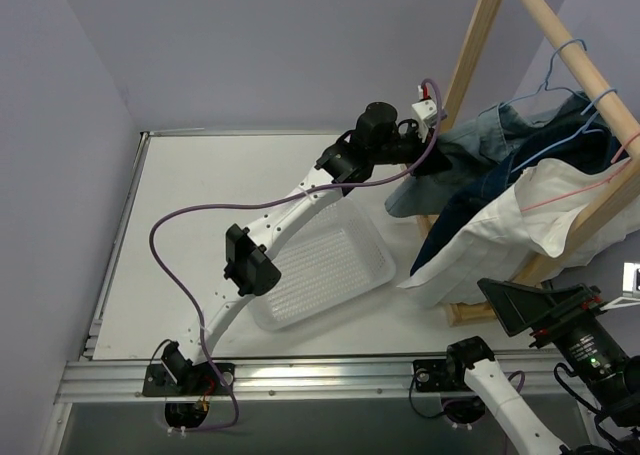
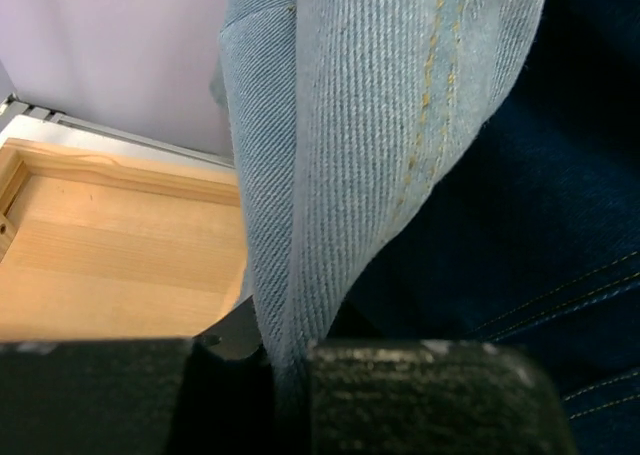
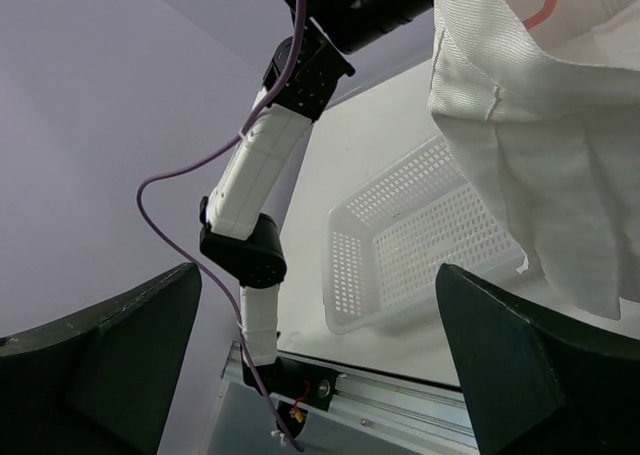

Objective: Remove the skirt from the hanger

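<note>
top external view, from the left: the left arm [image 1: 290, 210] reaches from the near left corner of the table [image 1: 220, 165] over the basket [image 1: 330, 265] at mid-table toward the far right, its purple cable [image 1: 151, 237] looping loose beside it. the left gripper [image 1: 426, 165] is clenched on the skirt [image 1: 468, 140], the pale denim piece hanging from a blue hanger [image 1: 548, 75] on the rack [image 1: 463, 65] along the right edge. left wrist view shows the pinch closely: a narrow fold of pale denim runs down between the two fingers [image 2: 420, 395], with dark denim [image 2: 540, 225] pressed against it on the right. further right hangs a white garment [image 1: 500, 235] on a pink hanger [image 1: 575, 188], and the right gripper [image 1: 525, 310] sits by the near right corner with its fingers spread wide, holding nothing

risks, as i judge them: the grip is on a thin edge fold, so a firm tug could let the cloth slide out. i cannot tell how the skirt is fixed to the hanger; if it is clipped or looped on, a sideways pull would likely drag the hanger along the rail or off it rather than free the skirt. the dark denim touching the fold may be caught too and come along. the rack looks light, and a hard pull toward the basket might tilt it. the slack cable could snag the basket rim
</note>
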`<state>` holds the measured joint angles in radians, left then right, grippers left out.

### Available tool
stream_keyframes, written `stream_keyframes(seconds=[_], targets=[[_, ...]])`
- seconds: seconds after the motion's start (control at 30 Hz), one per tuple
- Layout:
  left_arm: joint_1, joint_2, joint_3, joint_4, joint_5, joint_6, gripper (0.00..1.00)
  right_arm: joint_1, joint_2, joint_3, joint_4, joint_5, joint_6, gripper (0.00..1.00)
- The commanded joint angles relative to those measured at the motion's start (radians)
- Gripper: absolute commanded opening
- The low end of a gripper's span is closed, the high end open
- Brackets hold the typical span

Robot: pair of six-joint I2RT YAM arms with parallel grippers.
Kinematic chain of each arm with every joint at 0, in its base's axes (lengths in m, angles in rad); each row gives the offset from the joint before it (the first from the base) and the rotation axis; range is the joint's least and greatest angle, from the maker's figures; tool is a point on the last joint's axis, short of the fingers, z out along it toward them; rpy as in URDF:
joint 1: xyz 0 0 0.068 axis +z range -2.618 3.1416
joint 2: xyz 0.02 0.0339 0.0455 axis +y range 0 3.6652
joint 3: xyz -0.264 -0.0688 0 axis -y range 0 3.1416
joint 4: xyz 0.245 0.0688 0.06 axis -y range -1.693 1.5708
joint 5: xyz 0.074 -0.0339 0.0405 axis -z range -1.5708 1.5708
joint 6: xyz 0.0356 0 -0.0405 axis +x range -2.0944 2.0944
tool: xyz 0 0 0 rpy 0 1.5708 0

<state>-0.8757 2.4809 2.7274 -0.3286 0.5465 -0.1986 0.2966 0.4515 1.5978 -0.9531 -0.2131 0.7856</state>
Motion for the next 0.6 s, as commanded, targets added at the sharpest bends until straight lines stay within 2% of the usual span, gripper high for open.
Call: stream_keyframes(seconds=[0.0,0.13,0.27,0.57], targets=[[0.009,-0.068,0.034,0.149,-0.022,-0.087,0.02,-0.014,0.027,-0.009,0.051,-0.057,-0.026,1.00],[0.018,-0.085,0.028,0.197,-0.026,-0.158,0.02,-0.017,0.009,-0.050,0.071,-0.052,-0.026,1.00],[0.026,-0.083,0.031,0.290,0.019,-0.257,0.02,-0.022,-0.008,-0.023,0.041,-0.031,-0.020,1.00],[0.020,-0.138,-0.021,0.454,0.046,-0.340,0.02,-0.024,-0.054,-0.007,-0.026,0.015,0.000,1.00]])
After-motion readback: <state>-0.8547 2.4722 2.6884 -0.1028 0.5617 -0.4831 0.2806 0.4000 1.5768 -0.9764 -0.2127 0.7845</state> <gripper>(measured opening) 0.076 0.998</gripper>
